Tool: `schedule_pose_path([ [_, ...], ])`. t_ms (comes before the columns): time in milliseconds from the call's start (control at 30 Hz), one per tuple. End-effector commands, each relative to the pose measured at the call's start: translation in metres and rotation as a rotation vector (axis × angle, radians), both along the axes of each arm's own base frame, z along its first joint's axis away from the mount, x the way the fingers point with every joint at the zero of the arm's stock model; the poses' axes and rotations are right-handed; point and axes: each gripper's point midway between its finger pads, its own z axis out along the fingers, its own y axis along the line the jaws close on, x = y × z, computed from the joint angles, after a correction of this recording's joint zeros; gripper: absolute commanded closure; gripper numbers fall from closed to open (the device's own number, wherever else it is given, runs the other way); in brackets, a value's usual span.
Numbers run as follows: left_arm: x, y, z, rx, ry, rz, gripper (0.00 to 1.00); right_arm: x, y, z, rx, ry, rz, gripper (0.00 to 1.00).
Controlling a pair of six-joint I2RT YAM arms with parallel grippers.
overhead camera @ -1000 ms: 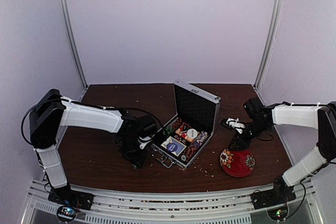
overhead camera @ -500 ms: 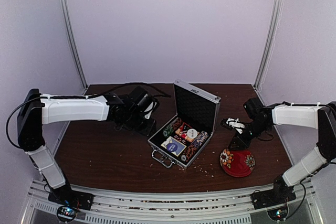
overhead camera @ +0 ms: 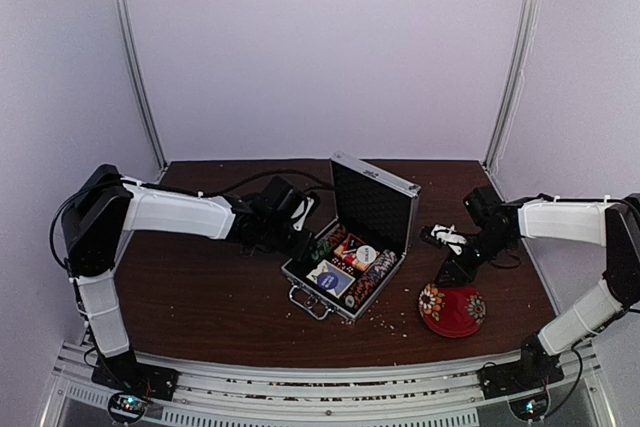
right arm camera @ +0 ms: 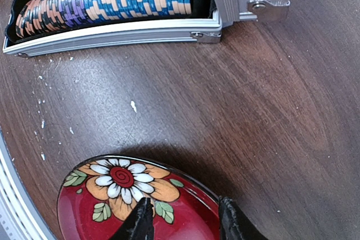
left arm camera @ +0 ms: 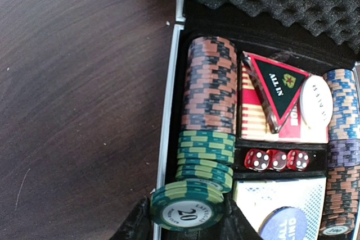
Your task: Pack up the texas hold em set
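Left gripper [overhead camera: 302, 237] had swung right, from beside the case to the open briefcase's [overhead camera: 378, 199] left rim. Its jaws pinched a short stack of green chips [left arm camera: 188, 211] over that rim. Briefcase sat mid-surface [overhead camera: 190, 297], lid raised. Right gripper [right arm camera: 185, 223] hung above red bowl [right arm camera: 107, 192], jaws spread, holding nothing.

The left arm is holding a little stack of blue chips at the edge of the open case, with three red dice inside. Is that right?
Not quite: the chips in the left gripper are green, marked 20, not blue, as the left wrist view shows. The rest holds: they are at the edge of the open case, and three red dice lie inside.
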Motion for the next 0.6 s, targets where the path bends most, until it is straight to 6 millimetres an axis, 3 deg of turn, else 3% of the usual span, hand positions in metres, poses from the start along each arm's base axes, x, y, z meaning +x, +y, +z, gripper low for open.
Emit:
schedule_pose_path([
  [0, 0.006, -0.016, 0.008, -0.07, -0.045, -0.041, 0.63, 0.008, 0.003, 0.012, 0.002, -0.043, 0.007, 0.61],
  [400, 0.003, -0.023, -0.019, -0.047, 0.01, -0.073, 0.63, 0.008, 0.002, 0.009, -0.004, -0.035, 0.004, 0.6],
  [567, 0.004, -0.02, -0.024, -0.025, 0.01, -0.065, 0.51, 0.008, 0.002, 0.008, -0.006, -0.03, 0.006, 0.6],
])
